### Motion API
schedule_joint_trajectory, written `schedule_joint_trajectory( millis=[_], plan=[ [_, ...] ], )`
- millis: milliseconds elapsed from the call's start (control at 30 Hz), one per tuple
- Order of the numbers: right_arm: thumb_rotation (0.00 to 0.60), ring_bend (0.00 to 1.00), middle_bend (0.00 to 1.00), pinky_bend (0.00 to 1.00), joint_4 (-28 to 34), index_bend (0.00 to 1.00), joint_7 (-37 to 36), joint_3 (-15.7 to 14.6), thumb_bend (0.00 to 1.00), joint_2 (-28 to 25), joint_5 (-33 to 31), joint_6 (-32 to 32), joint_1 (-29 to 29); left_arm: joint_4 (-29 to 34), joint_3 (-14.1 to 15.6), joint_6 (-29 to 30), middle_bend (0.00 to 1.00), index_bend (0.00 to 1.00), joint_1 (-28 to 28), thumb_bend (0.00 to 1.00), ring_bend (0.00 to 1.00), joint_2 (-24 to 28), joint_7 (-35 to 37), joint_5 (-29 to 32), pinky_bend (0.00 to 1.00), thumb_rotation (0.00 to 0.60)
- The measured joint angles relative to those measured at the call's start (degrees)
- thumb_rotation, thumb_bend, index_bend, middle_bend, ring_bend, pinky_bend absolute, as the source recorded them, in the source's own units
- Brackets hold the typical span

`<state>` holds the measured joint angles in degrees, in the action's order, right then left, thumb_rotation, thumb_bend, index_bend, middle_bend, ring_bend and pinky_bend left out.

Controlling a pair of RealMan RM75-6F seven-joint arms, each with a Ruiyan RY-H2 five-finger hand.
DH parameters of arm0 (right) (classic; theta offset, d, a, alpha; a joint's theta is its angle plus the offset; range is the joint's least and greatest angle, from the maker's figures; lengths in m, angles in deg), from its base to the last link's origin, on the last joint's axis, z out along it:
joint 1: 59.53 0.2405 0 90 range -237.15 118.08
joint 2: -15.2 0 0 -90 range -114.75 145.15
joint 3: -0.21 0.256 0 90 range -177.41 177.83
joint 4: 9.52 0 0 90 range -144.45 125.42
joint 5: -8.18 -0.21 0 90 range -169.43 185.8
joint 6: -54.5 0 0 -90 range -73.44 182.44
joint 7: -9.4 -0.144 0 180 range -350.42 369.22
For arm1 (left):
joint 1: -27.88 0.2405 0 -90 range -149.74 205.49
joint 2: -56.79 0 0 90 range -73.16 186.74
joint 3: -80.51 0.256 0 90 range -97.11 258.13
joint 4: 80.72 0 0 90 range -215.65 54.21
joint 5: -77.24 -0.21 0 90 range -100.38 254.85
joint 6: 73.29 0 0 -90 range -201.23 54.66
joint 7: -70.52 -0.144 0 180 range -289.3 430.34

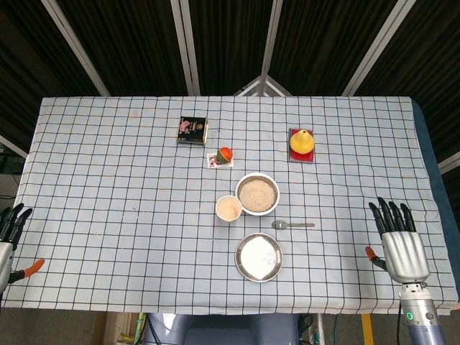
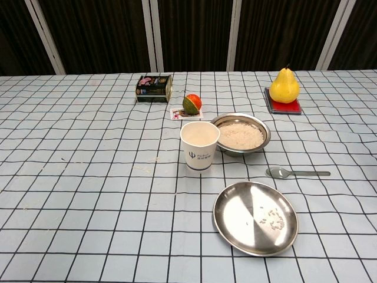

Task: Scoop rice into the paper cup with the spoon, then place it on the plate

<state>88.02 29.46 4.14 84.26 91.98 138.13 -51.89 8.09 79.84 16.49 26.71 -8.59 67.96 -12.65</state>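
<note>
A white paper cup [image 1: 228, 208] [image 2: 199, 145] stands upright at the table's middle, just left of a metal bowl of rice [image 1: 257, 193] [image 2: 241, 134]. A metal spoon [image 1: 292, 225] [image 2: 296, 173] lies flat to the right of the cup, handle pointing right. The round metal plate [image 1: 259, 256] [image 2: 255, 217] sits nearest me, with a few stray grains on it. My left hand [image 1: 10, 233] hovers at the far left table edge and my right hand [image 1: 399, 241] at the right edge, both with fingers spread and holding nothing. Neither hand shows in the chest view.
A yellow pear on a red base [image 1: 302, 144] [image 2: 284, 88] stands back right. A small dark box [image 1: 192, 130] [image 2: 154, 88] and a red-green fruit on a card [image 1: 223, 154] [image 2: 191, 104] lie behind the cup. A checked cloth [image 1: 108, 201] covers the table.
</note>
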Motion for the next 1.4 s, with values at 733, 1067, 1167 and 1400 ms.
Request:
schedule_joint_trajectory(
  millis=[733,1067,1167,1400],
  plan=[
    [0.600,0.14,0.11,0.40,1.61,0.00,-0.38,-0.14,0.29,-0.13,-0.81,-1.41,0.22,1.40,0.23,-0.76,0.00,0.00,-0.03,0.00,0.00,1.14,1.34,0.95,0.00,0.600],
    [0.600,0.96,0.88,1.00,0.58,0.33,-1.23,0.64,0.29,1.63,2.14,-2.13,2.36,1.36,0.65,-0.20,0.00,0.00,0.38,0.00,0.00,1.70,2.53,0.39,0.00,0.600],
    [0.600,1.00,0.93,1.00,0.62,0.38,-0.61,1.27,0.29,2.27,1.57,-3.35,3.39,1.36,0.78,-0.16,0.00,0.00,0.49,0.00,0.00,1.70,2.41,0.29,0.00,0.600],
    [0.600,1.00,0.96,1.00,1.60,0.43,4.54,3.48,0.29,4.48,-3.62,-9.28,7.21,1.58,0.62,-0.03,0.00,0.00,0.42,0.00,0.00,1.32,2.04,0.21,0.00,0.600]
  ],
)
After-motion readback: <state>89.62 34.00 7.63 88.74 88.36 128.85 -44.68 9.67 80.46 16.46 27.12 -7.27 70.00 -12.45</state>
